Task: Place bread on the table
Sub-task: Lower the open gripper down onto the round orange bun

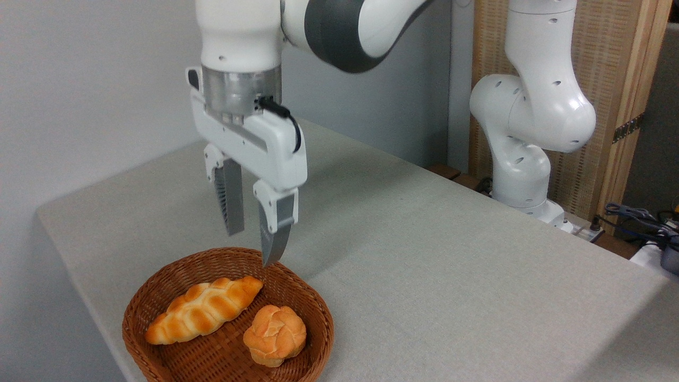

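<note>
Now the hand [252, 248] is seen above the far rim of a brown woven basket [313, 305], pointing straight down. Its two fingers [229, 204] are held apart, and nothing is held between them. The tip of the nearer finger hangs just over the basket's back edge, close to the upper end of the long loaf [204, 309], but no contact with it can be seen.

The bread [275, 335], a small round knotted bun of golden-orange colour, is lying inside the basket, in the front right part of it. It is placed just beside the long loaf, which is laid diagonally across the left and middle of the basket; whether the two are touching cannot be told. The bun is well below the hand and apart from it.

The basket is set at the near left corner of the tabletop [451, 265], which is covered with a light grey-beige cloth-like surface. The white base of the arm [522, 132] is mounted at the far right edge of the tabletop, in front of a wooden screen [620, 79]. Some dark cables [636, 217] are seen at the right border.
</note>
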